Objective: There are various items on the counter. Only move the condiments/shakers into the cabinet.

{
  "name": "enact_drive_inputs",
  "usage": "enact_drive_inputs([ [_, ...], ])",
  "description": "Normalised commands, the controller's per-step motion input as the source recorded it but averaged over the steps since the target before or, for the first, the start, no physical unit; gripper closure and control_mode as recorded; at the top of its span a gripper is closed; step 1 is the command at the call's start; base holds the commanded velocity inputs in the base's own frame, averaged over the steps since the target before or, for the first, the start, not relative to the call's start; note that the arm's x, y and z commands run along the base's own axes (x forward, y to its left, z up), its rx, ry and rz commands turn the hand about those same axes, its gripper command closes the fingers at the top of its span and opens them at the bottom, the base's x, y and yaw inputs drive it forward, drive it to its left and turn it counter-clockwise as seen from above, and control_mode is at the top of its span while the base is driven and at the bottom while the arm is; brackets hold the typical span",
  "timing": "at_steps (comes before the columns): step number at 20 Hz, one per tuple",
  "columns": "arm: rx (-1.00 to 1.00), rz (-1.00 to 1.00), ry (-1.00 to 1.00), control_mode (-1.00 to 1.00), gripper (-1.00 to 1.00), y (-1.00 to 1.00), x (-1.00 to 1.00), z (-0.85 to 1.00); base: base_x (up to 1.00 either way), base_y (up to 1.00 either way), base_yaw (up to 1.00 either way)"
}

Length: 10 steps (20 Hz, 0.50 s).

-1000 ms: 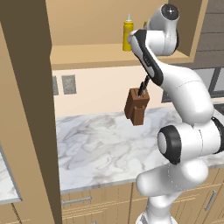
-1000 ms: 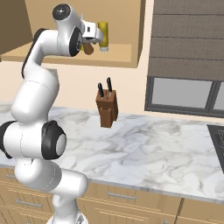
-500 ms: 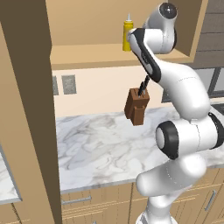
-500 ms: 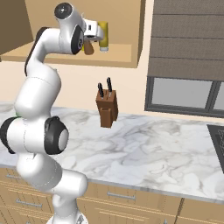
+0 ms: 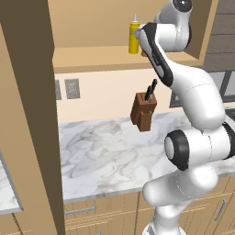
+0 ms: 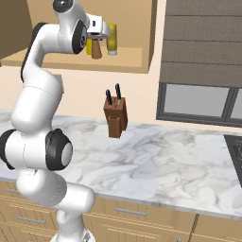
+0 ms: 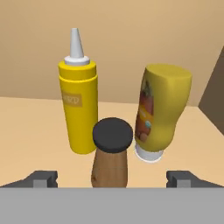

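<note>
Standing between the open jaws, the brown shaker point(image 7: 111, 153) rests on the cabinet shelf point(image 7: 35, 135).

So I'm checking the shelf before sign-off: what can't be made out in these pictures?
- Left base view: the white arm hides the shelf beside the tall yellow squeeze bottle.
- Hand view: the brown black-topped shaker is cut off by the bottom edge, so its base is unseen.
- Label print on the yellow-orange jar is too blurred to read.
</note>
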Motion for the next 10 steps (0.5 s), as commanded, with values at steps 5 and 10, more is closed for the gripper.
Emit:
enact_drive_inputs([
  [5,0.0,0.0,-0.04,-1.0,-1.0,0.0,0.0,0.01,0.0,0.0,0.0],
  [10,0.0,0.0,-0.09,-1.0,-1.0,-0.04,-0.63,0.12,0.0,0.0,0.0],
])
